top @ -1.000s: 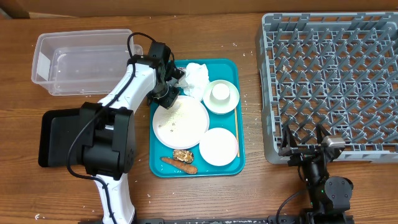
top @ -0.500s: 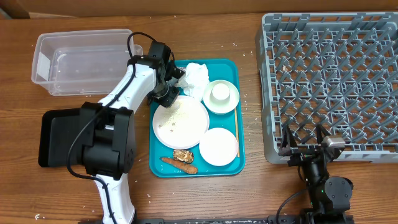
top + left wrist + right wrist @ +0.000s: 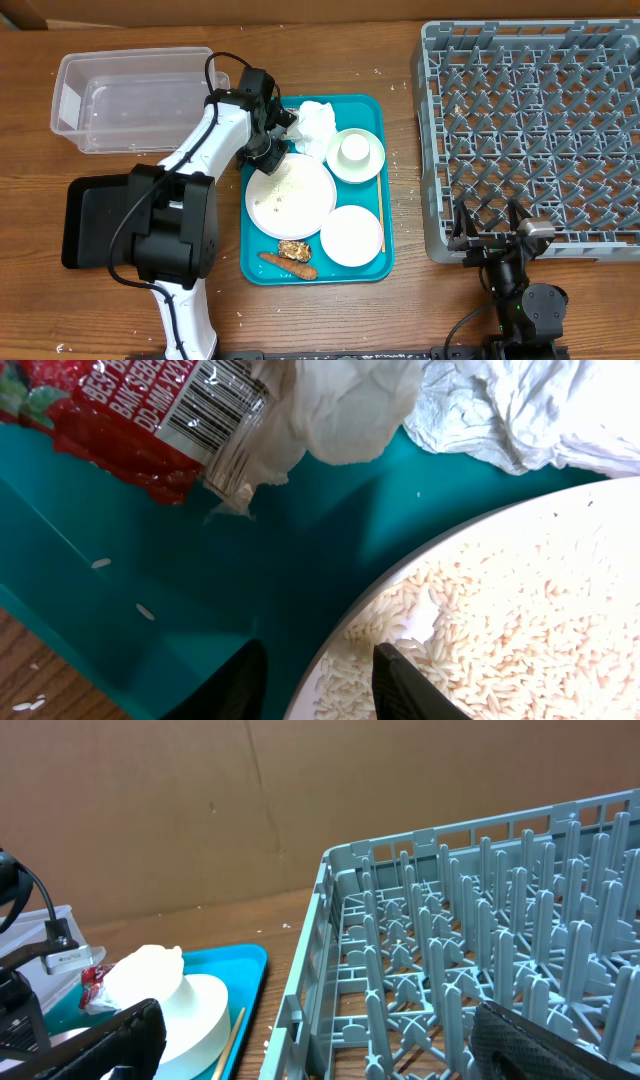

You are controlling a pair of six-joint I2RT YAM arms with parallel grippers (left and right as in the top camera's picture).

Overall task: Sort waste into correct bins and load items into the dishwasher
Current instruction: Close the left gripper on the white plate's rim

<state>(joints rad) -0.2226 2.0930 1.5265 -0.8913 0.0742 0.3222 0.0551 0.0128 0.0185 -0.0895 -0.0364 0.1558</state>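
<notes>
The tabletop [image 3: 400, 310] is seen to be brown wood with a visible grain and a faint sheen. The clear tub [image 3: 130, 100] is made of glossy, see-through plastic, the dish rack [image 3: 530, 130] of matt grey plastic. The teal tray [image 3: 300, 550] is smooth plastic with a soft sheen. The crumpled napkin [image 3: 318, 120] is shown as creased white paper, the red wrapper [image 3: 120, 410] as shiny printed film. The large plate [image 3: 322, 205] is finished smooth and white and is strewn with matt rice grains [image 3: 520, 620].

We get bright, even light with soft shadows. Both pairs of jaws look blurred; things just beyond them stay sharp.
</notes>
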